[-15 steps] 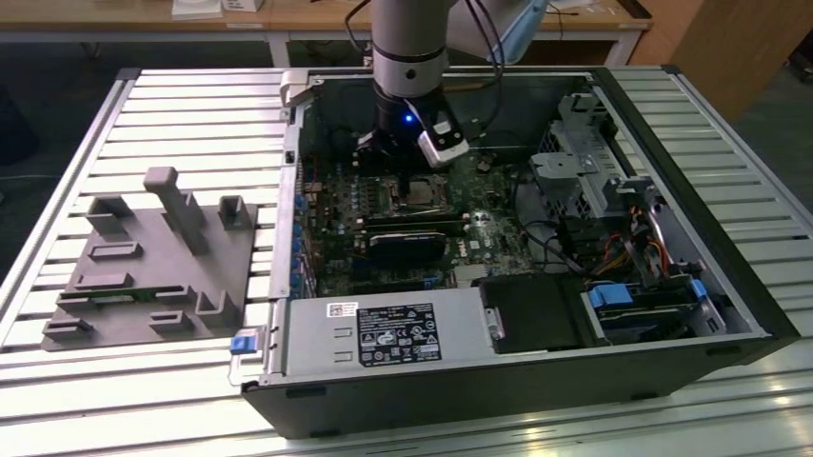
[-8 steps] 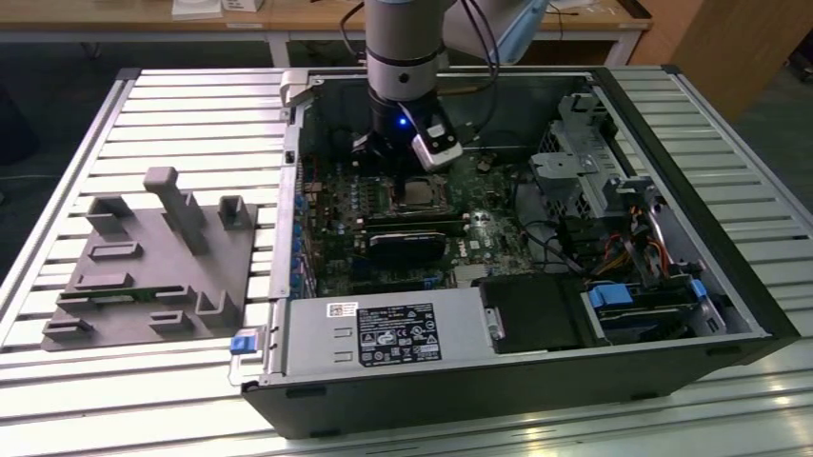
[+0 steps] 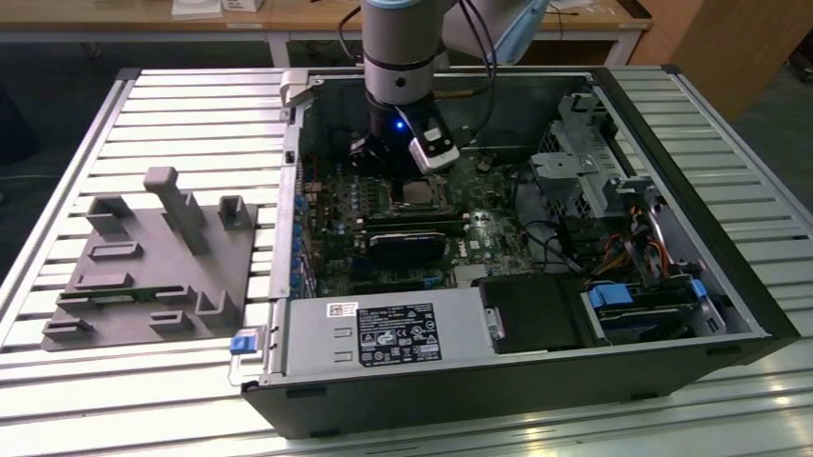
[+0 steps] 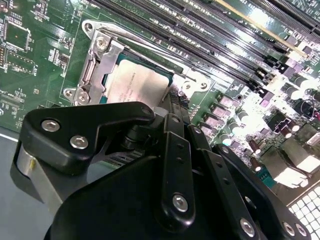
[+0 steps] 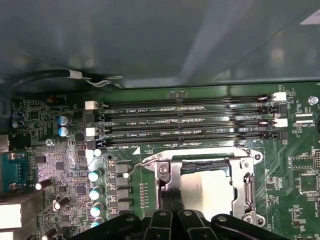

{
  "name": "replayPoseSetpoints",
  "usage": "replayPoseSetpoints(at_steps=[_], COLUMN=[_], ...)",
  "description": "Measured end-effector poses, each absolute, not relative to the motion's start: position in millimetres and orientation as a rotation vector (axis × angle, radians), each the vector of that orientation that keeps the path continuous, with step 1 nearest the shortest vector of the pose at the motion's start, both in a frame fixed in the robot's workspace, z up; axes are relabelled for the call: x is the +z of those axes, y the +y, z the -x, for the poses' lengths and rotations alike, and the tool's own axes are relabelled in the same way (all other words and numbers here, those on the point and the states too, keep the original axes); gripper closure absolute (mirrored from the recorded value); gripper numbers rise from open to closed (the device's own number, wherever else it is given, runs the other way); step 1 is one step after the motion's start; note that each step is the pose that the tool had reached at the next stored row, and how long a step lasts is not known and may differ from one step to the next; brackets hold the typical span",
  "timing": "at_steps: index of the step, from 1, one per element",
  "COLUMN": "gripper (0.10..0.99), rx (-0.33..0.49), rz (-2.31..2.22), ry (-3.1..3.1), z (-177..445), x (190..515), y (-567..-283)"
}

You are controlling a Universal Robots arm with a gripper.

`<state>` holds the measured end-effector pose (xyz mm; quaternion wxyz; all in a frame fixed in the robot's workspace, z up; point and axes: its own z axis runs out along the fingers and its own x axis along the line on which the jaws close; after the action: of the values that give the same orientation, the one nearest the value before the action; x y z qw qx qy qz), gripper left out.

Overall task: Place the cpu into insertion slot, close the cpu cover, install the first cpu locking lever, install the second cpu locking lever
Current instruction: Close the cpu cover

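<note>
The cpu point(image 4: 134, 84) lies flat in the insertion slot point(image 5: 204, 186), its silvery-tan top point(image 5: 209, 187) showing. The silver cpu cover point(image 4: 94, 67) lies down around the chip, framing it point(image 5: 167, 184). A thin wire locking lever point(image 4: 135, 40) runs along one side of the socket, and its hooked end point(image 5: 129, 172) sticks out past a corner. My gripper point(image 4: 172, 100) is low over the socket's edge, its black fingers drawn together with nothing between them point(image 5: 172, 197). In the exterior view the gripper point(image 3: 402, 173) hangs just behind the socket point(image 3: 417, 196) inside the open case.
Long black memory slots point(image 5: 185, 122) run beside the socket. A black card point(image 3: 409, 243) sits in front of it. Drive cages and cables point(image 3: 597, 181) fill the case toward the exterior view's right. A grey fixture plate point(image 3: 152, 262) lies on the slatted table toward its left.
</note>
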<state>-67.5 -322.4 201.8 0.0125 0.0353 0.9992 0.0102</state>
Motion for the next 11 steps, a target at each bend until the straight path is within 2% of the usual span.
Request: replayPoseSetpoints(at_steps=[11], gripper=[0.98], rx=[0.032], rz=[-0.109], ry=[3.114], z=[65.6], x=[201.6], y=[-322.3])
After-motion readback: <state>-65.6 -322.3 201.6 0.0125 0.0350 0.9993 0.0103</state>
